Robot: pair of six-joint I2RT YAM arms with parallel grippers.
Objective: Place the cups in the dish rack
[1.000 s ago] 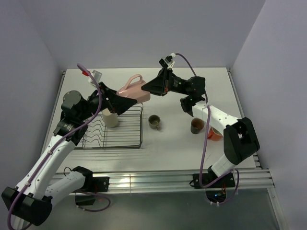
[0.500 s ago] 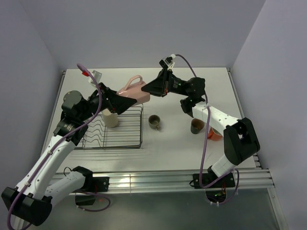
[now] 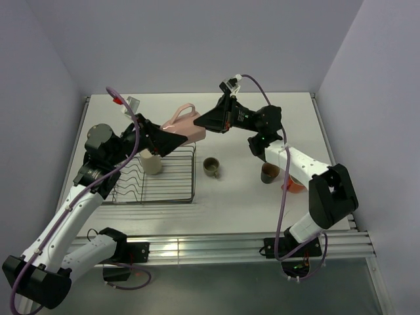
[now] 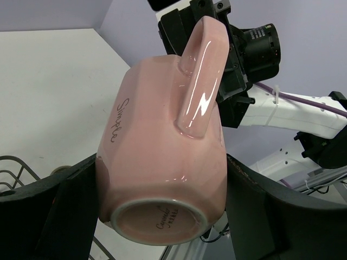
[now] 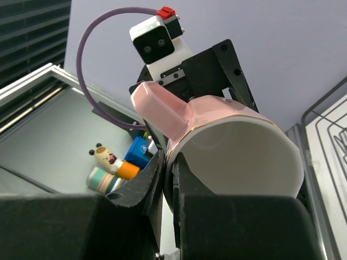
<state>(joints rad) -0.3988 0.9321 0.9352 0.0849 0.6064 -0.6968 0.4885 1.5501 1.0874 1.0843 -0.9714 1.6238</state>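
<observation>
1. One pink mug (image 3: 186, 128), aloft on its side, handle up, body between the left gripper (image 4: 161, 211) fingers; dish rack (image 3: 157, 201) below them.
2. Left fingers: wide apart, flanking the mug; cannot tell whether they grip it.
3. The right gripper (image 5: 169, 168): nearly closed, pinching the mug rim.

The pink mug (image 3: 186, 125) in the middle is pale and glossy, white inside, with dark handwritten script on its side and base. The rack (image 3: 157, 190) at the left is dark wire, partly in wavy lines, and in it is 1 beige tumbler (image 3: 151, 163). The table (image 3: 230, 210) is white. On it are an olive-green cup (image 3: 211, 167) and, further right, a dark brown mug (image 3: 269, 173) and an orange mug (image 3: 295, 186). The left arm (image 3: 65, 223) and right arm (image 3: 302, 161) are white with black joints, and their cables (image 3: 282, 203) are purple. The walls (image 3: 197, 39) are pale lilac.
</observation>
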